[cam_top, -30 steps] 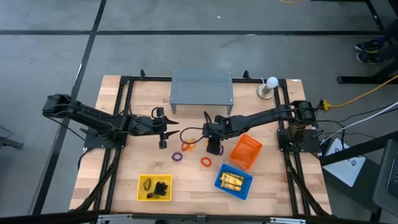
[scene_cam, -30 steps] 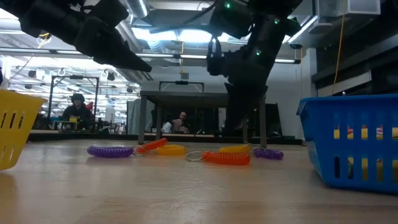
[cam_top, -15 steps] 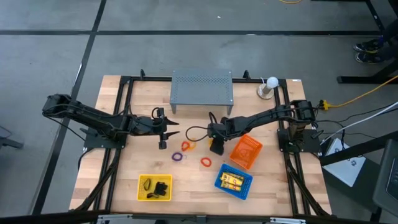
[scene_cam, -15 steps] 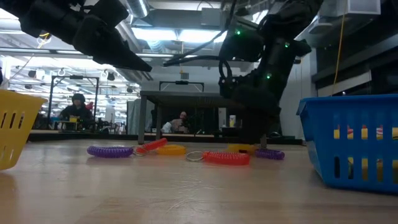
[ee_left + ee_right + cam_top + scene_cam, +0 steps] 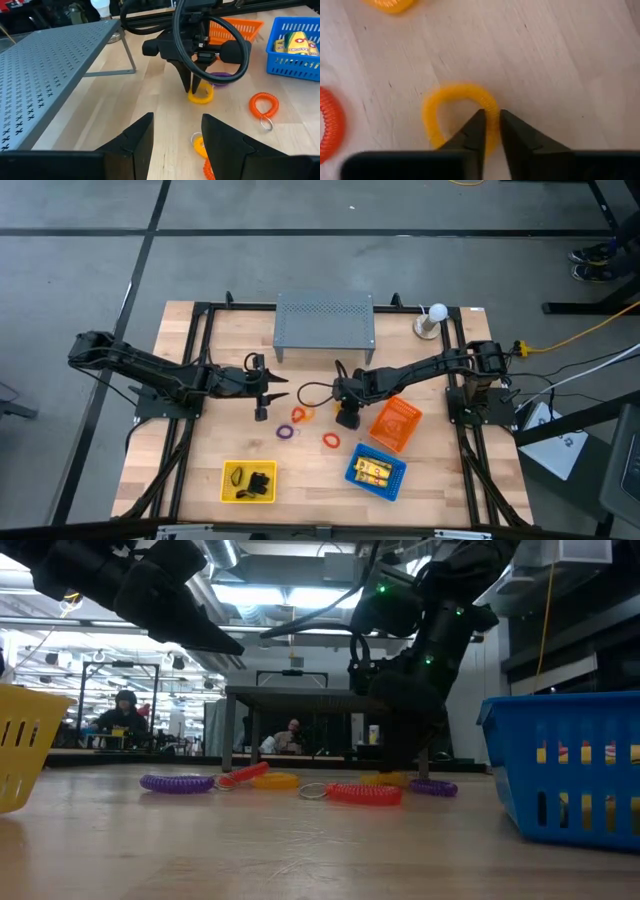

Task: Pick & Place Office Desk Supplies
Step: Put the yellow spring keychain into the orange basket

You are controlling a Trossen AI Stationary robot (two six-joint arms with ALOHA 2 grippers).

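Inside blue basket [image 5: 352, 474], yellow packets [image 5: 374, 471]

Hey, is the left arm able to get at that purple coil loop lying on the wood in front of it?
Probably yes. The purple coil loop lies on bare table just beyond the left gripper, which hovers open with nothing between. The right gripper is busy farther off, pinching a yellow loop.

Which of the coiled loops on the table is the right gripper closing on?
The yellow loop: the right gripper has its fingers pinched across that loop's rim. The red loop and purple loop lie apart, untouched.
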